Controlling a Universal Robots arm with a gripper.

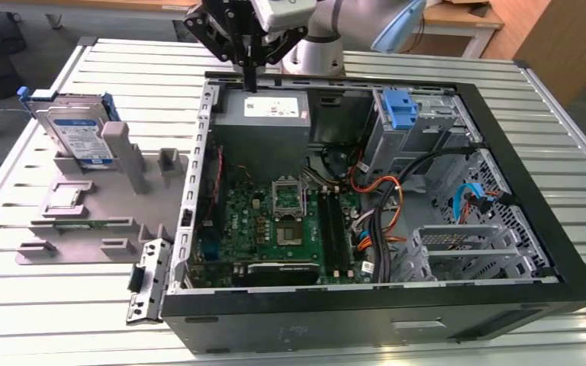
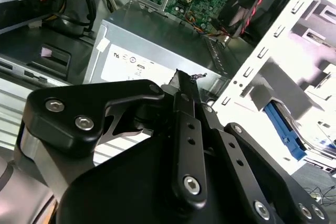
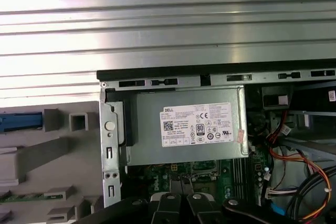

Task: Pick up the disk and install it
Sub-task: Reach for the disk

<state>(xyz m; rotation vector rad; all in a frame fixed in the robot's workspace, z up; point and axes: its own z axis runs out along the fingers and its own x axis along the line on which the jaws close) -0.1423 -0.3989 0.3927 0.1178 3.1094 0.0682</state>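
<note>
Your jaws hang closed, empty, over the power supply [image 1: 272, 114] edge; the disk [image 1: 77, 131] stands at eight o'clock, open counter [image 1: 140, 69] between.

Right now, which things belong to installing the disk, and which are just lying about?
Job: disk upright in the grey holder; gripper; open computer case.
Lying about: power supply; blue bracket; motherboard; cables.

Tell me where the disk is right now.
The disk stands in the grey holder at the exterior view's left, outside the computer case.
</note>
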